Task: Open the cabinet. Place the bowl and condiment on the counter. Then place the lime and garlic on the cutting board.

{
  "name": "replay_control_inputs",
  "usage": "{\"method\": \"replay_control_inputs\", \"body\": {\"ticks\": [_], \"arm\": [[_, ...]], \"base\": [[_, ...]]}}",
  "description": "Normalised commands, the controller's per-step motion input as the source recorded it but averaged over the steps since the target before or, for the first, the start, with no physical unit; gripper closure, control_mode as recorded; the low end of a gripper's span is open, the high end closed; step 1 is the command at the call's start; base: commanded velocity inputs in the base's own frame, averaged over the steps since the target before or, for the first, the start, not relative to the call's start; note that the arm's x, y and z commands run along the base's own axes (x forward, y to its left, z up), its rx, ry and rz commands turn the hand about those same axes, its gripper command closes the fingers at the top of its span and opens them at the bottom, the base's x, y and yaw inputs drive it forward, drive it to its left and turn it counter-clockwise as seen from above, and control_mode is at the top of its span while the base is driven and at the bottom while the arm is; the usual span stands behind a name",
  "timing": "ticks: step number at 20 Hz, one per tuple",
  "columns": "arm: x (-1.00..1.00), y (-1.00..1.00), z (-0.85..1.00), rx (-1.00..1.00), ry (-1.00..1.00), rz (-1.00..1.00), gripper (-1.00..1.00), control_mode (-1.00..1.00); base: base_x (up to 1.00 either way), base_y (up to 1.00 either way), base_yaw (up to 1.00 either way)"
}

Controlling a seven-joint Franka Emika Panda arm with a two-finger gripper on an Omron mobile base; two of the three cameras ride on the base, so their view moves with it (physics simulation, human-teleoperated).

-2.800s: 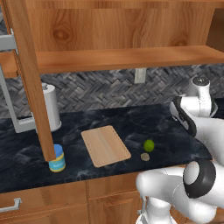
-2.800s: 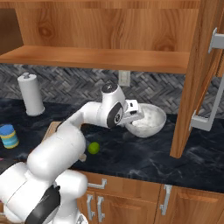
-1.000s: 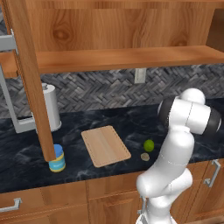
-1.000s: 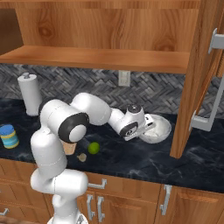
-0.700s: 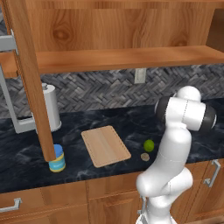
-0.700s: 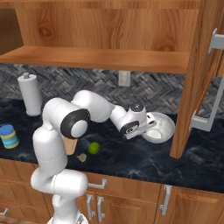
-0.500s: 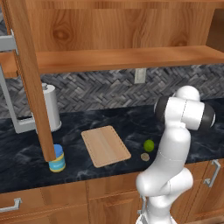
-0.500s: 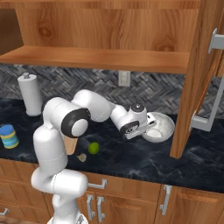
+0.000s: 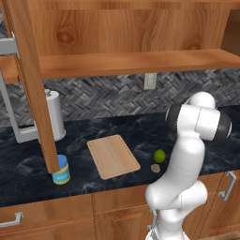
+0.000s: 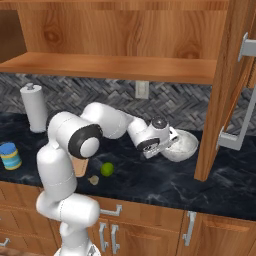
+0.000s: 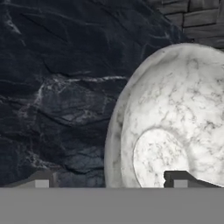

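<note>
The hand view's edges crop the bowl (image 11: 175, 118); the arm hides part of the cutting board (image 10: 80, 166).

Marbled bowl (image 10: 184, 145) upright on counter (image 10: 165, 185), cabinet (image 10: 120, 35) open.

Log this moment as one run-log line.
cabinet: open | gripper: open, fingers straddling rim of grey-white speckled stone bowl on counter | blue-lidded yellow jar: on counter | lime, garlic: off cutting board

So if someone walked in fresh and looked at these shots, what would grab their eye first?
Probably the white arm stretched low across the dark counter, its gripper open astride the rim of the speckled bowl by the open cabinet door. Next, the bright green lime with the tan garlic beside it, just right of the bare cutting board.
</note>
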Motion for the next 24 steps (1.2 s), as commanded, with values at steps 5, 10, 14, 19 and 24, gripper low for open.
{"method": "replay_control_inputs", "body": {"ticks": [5,10,14,19,24], "arm": [[-0.19,0.05,0.15,0.00,-0.11,0.01,-1.00,-1.00],[0.00,0.30,0.41,0.00,-0.09,0.00,-1.00,-1.00],[0.00,0.26,0.54,0.00,-0.02,0.00,-1.00,-1.00],[0.01,0.24,0.49,-0.06,0.15,-0.04,-1.00,-1.00],[0.14,0.47,0.18,-0.03,0.20,-0.13,-1.00,-1.00]], "base": [[0.00,0.00,0.00],[0.00,0.00,0.00],[0.00,0.00,0.00],[0.00,0.00,0.00],[0.00,0.00,0.00]]}}
